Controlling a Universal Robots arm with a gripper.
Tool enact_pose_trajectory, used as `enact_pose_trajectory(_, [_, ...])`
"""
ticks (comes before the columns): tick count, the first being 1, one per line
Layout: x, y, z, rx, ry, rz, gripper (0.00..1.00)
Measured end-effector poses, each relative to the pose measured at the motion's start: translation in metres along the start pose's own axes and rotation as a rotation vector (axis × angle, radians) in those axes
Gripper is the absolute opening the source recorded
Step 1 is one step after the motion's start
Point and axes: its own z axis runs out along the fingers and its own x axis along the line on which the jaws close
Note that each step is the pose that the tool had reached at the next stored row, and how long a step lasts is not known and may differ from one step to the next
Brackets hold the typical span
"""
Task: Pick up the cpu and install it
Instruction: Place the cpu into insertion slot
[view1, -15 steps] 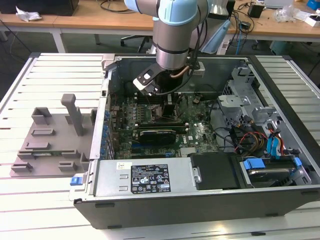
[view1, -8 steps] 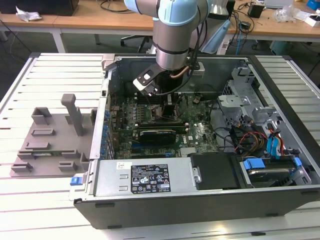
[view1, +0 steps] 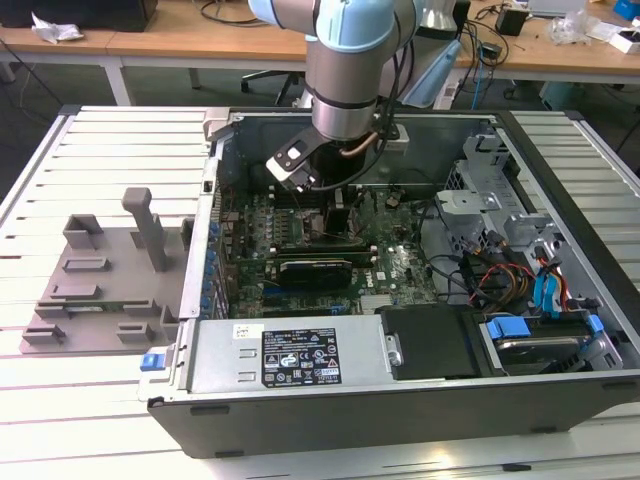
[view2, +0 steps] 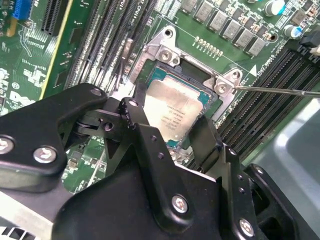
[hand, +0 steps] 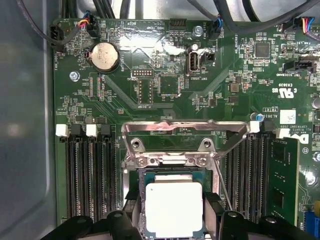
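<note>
My jaws were part open around the cpu (hand: 174, 207), 1 finger (view2: 137, 120) beside each of 2 opposite edges, and my gripper (hand: 173, 222) hung low over the open socket (view2: 165, 47) on the motherboard (hand: 150, 75), deep in the computer case (view1: 400, 415). The cpu sat inside the socket's frame, its sides about square with it; whether it rested fully down I could not tell. The load plate (hand: 185, 131) stood raised just beside it, and the thin lever (view2: 280, 91) lay off to 1 side. I judged that the step wanted a level chip and a straight, slow descent: no sliding across the contacts, no pressing, corners matched to the frame, and my fingers kept off the plate and the 2 banks of memory slots (hand: 87, 170)
</note>
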Motion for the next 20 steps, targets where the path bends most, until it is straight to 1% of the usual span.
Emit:
enact_pose_trajectory(6, [0.0004,0.0,-0.0007,0.0001,-0.0013,0.0,0.62])
enact_pose_trajectory(8, [0.0002,-0.0002,-0.005,-0.0001,-0.0012,0.0,0.62])
enact_pose_trajectory(10, [-0.0001,-0.0003,-0.0122,-0.0001,-0.0011,0.0,0.62])
enact_pose_trajectory(12, [0.0,-0.0003,-0.0157,-0.0001,-0.0011,0.0,0.62])
enact_pose_trajectory(13, [0.0,-0.0004,-0.0165,-0.0002,-0.001,0.0,0.54])
enact_pose_trajectory(15, [-0.0005,-0.0005,-0.0166,-0.0001,-0.0012,0.0,0.42])
enact_pose_trajectory(16, [-0.001,-0.0005,-0.0166,-0.0001,-0.0013,0.0,0.42])
enact_pose_trajectory(17, [-0.002,-0.0004,-0.0165,-0.0001,-0.001,0.0,0.29])
enact_pose_trajectory(18, [-0.0027,-0.0004,-0.0165,0.0,-0.0008,0.0,0.24])
enact_pose_trajectory(19, [-0.0034,-0.0004,-0.0164,-0.0002,-0.0005,0.0,0.24])
enact_pose_trajectory(20, [-0.004,-0.0004,-0.0163,-0.0001,-0.0004,0.0,0.17])
